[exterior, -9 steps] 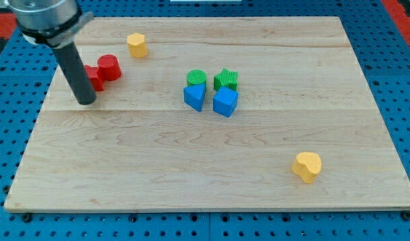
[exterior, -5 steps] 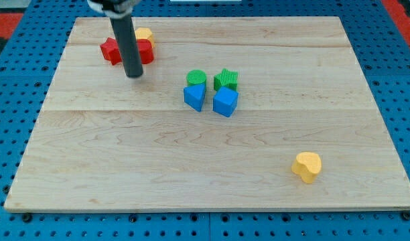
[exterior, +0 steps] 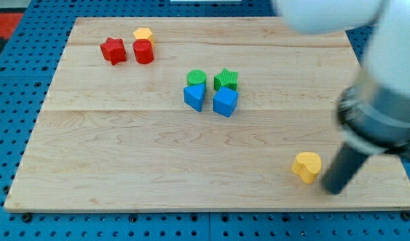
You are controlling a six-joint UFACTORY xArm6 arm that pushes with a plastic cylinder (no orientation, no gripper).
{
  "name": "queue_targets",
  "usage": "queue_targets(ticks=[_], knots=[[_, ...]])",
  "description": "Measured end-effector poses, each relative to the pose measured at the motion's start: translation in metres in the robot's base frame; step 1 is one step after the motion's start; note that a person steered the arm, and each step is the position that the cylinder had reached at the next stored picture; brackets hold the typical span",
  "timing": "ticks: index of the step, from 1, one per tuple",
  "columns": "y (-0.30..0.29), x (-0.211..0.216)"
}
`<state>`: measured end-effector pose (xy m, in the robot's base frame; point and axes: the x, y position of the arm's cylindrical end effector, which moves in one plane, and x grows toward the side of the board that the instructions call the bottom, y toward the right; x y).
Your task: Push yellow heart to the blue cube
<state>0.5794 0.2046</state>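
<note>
The yellow heart (exterior: 306, 166) lies near the view's bottom right of the wooden board (exterior: 124, 154). The blue cube (exterior: 225, 102) sits near the board's middle, up and to the left of the heart. My tip (exterior: 333, 189) is moving low over the board just right of and slightly below the yellow heart, a small gap apart from it. The dark rod rises up and to the right into the blurred arm (exterior: 386, 114).
A blue triangular block (exterior: 195, 97) sits left of the blue cube. A green cylinder (exterior: 196, 77) and a green star (exterior: 226, 79) stand behind them. A red star (exterior: 113, 51), a red cylinder (exterior: 143, 51) and a yellow hexagonal block (exterior: 143, 34) cluster at the top left.
My tip swept from the top left, pushing the red blocks up and right toward the yellow hexagonal block, then crossed to the bottom right beside the yellow heart. The heart has not moved.
</note>
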Motion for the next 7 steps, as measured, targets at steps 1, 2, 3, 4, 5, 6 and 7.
queue_targets(ticks=[1, 2, 3, 4, 5, 6, 7], knots=[[-0.047, -0.011], [-0.162, -0.007], [-0.204, -0.062], [-0.158, -0.031], [-0.103, -0.026], [-0.140, -0.055], [-0.218, -0.087]])
